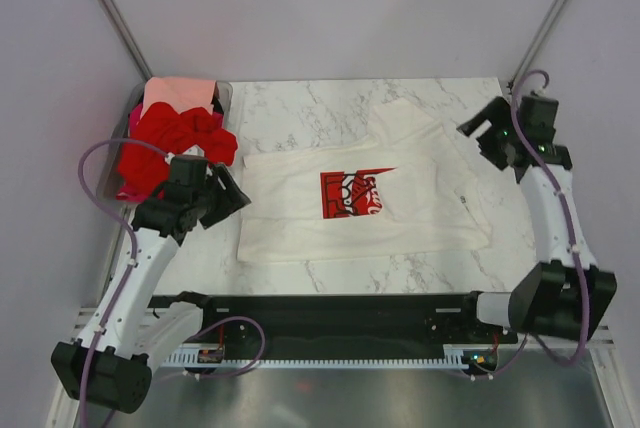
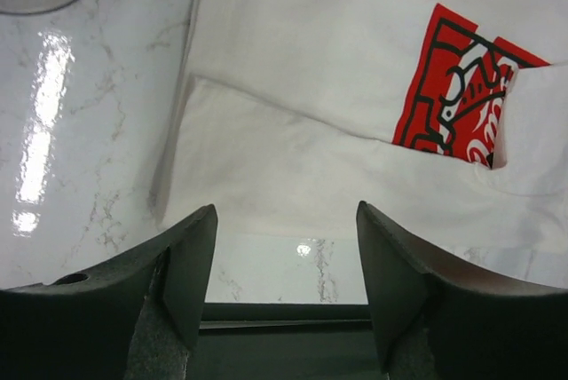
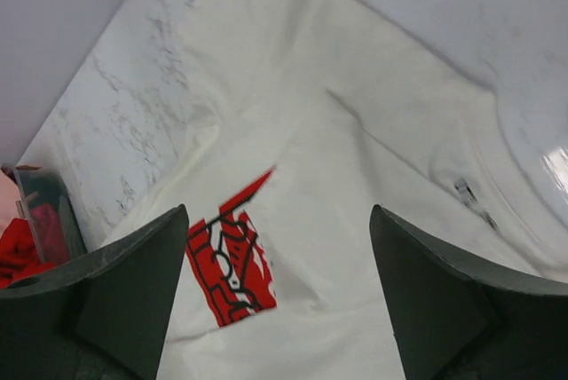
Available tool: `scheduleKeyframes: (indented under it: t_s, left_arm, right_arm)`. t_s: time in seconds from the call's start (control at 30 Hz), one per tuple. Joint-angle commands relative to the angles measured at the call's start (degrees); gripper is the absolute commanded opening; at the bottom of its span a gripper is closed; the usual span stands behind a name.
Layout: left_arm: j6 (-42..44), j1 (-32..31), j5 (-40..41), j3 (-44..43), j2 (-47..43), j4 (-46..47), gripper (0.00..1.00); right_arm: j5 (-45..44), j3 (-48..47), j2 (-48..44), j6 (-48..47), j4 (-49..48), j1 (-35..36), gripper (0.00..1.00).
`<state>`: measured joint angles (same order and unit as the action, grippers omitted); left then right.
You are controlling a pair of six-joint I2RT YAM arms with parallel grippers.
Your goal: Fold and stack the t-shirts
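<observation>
The cream-white t-shirt (image 1: 420,163) with the red Coca-Cola print (image 1: 350,193) lies spread in the middle of the marble table, and a flap folded over it covers part of the print. My left gripper (image 1: 228,196) is open and empty, hovering at the shirt's left edge (image 2: 293,176). My right gripper (image 1: 478,131) is open and empty, raised above the shirt's back right part (image 3: 355,167). The print also shows in the left wrist view (image 2: 453,87) and in the right wrist view (image 3: 229,260). Bright red t-shirts (image 1: 175,146) and a salmon-pink t-shirt (image 1: 180,95) are heaped at the back left.
The clear plastic bin (image 1: 226,94) holding the red and pink shirts stands in the back left corner, close behind my left gripper. Its edge shows in the right wrist view (image 3: 35,207). A black rail (image 1: 340,308) runs along the near table edge. Walls enclose the table.
</observation>
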<state>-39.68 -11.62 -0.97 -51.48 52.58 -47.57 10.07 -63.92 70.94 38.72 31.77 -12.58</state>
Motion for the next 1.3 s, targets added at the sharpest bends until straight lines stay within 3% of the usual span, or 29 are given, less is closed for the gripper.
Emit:
scheduleKeyframes:
  t_s: [0.0,0.27,0.47,0.67,0.93,1.03,1.17,1.27]
  left_arm:
    - [9.70,0.28,3.87,-2.13,2.43,0.02,0.71]
    - [17.61,0.28,0.79,0.68,4.65,4.41,0.67]
    - [15.86,0.10,-0.96,3.14,4.38,6.44,0.66]
    - [15.60,-0.33,-0.70,3.50,4.64,6.35,0.64]
    - [15.07,-0.78,0.80,3.67,5.96,6.26,0.62]
    - [14.11,-0.78,0.80,3.58,6.22,6.26,0.61]
    - [11.12,-0.78,1.59,3.15,10.94,9.33,0.61]
    - [7.78,0.19,4.04,-0.62,17.36,11.80,0.59]
  right_arm:
    - [-1.72,-15.20,18.10,-6.89,-1.90,6.33,0.91]
    - [1.28,-50.74,55.04,-15.51,1.80,10.99,0.95]
    - [-0.57,-77.98,76.08,-16.49,2.25,11.17,0.95]
    - [-0.75,-77.94,82.60,-16.39,-5.66,12.22,0.94]
    - [1.27,-75.57,84.63,-17.27,-7.51,15.92,0.84]
    - [1.10,-74.24,84.71,-17.27,-8.04,16.27,0.72]
    - [-1.62,-73.90,84.72,-16.31,-7.60,16.27,0.28]
    - [-2.07,-73.28,84.19,-14.73,-7.60,16.27,0.08]
